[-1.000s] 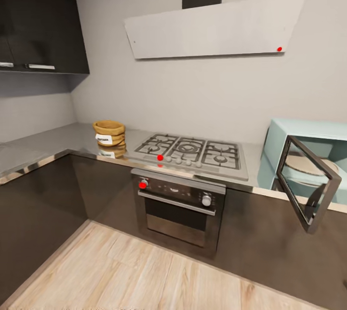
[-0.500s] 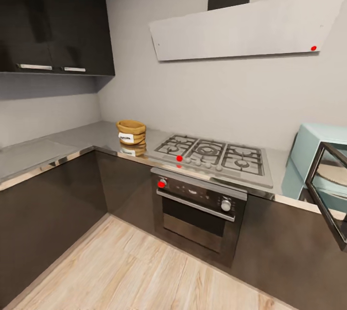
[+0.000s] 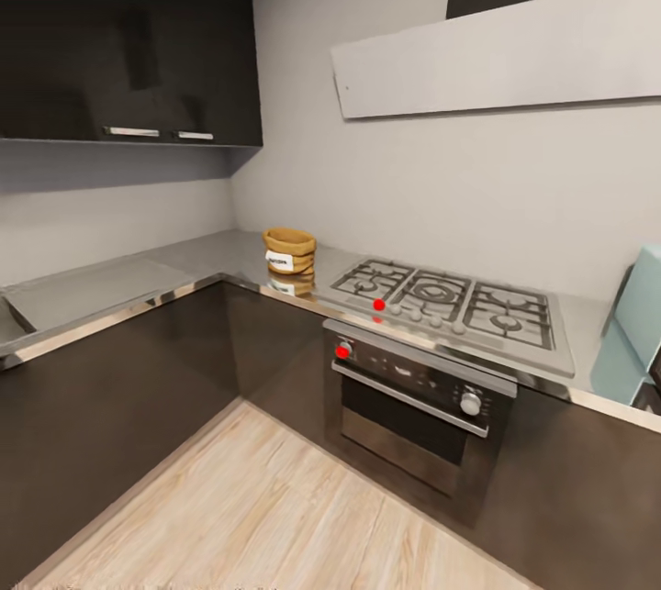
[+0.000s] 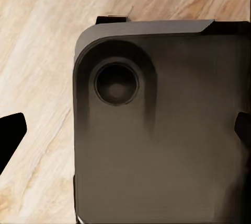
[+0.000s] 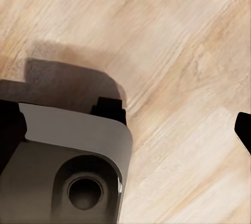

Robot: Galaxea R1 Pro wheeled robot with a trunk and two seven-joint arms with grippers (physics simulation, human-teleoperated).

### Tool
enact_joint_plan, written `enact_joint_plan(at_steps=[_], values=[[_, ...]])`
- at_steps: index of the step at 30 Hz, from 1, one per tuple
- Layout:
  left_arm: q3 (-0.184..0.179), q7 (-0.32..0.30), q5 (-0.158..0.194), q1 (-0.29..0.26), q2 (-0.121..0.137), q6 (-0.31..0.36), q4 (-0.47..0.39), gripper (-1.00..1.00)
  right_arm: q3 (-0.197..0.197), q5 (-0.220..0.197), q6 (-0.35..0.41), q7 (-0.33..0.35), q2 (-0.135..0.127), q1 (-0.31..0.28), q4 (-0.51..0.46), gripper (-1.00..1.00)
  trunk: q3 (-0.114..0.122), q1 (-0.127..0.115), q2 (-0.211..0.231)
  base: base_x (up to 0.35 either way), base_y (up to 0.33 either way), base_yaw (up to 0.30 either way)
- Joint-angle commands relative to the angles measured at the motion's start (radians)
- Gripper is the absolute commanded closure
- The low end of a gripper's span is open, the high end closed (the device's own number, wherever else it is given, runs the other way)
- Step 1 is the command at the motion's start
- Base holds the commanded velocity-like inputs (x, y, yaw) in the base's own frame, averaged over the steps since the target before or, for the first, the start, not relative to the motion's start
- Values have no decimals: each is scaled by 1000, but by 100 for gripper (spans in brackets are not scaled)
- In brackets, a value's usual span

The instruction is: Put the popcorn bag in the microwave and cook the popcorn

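popcorn bag (image 3: 289, 250) label unreadable | microwave (image 3: 633, 333) cropped | both end effectors apart

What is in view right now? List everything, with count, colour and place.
popcorn bag: one, tan with a white label, on the countertop left of the hob
countertop: one, shiny grey, L-shaped over the dark cabinets
gas hob: one, steel with dark grates, set in the countertop
oven: one, black with a steel handle, under the hob
microwave: one, pale mint, cut off at the right edge
hood: one, light grey, on the wall above the hob
upper cabinets: black, upper left
floor: light wood
robot base: dark grey, over the floor
left tool: one, black fingertips wide apart
right tool: one, black fingertips wide apart
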Motion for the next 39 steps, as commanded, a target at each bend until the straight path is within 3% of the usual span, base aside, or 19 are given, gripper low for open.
enact_joint_plan(at_steps=[1, 6, 8, 11, 13, 20, 26, 33, 39], values=[[1, 0, 3, 0, -7, -3, 0, -100, -8, 10, 2, 2, -1, -1, 1, -100, -1, 0, -1, 0, 0, 266], [9, -5, 13, 0, -18, -3, 1, -100, -7, 58, 3, 3, 5, -1, 1, -100, -1, 0, -1, 0, 0, 266], [9, -5, 64, 0, -18, -3, 2, -100, -7, 70, 3, 3, 6, -1, 1, -100, -1, 0, -1, 0, 0, 231], [4, -5, 245, 0, -15, -1, 3, -100, -8, 75, 1, 3, 6, -1, 1, -100, -1, 0, -1, 0, 0, 59], [-6, -5, 280, 0, -16, 3, 4, -100, -8, 75, 1, 3, 4, -1, 1, -100, -1, 0, -1, 49, 0, 8], [-11, -5, 291, 0, -16, 5, 4, -100, -7, 76, 1, 3, 4, -1, 1, -100, -1, 0, -1, 279, 0, 1], [-10, -5, 292, 0, -15, 4, 4, -100, -7, 116, 2, 3, 5, -1, 1, -100, -1, 0, -1, 321, 0, 0], [-7, -5, 294, 0, -15, -1, 4, -100, -7, 119, 2, 10, 9, -1, 2, -100, -1, 0, -1, 321, 0, 2], [0, -3, 298, 0, -16, -2, 4, -100, -7, 118, 1, 10, 16, -1, 1, -100, -1, 0, -1, 112, 0, 237]])
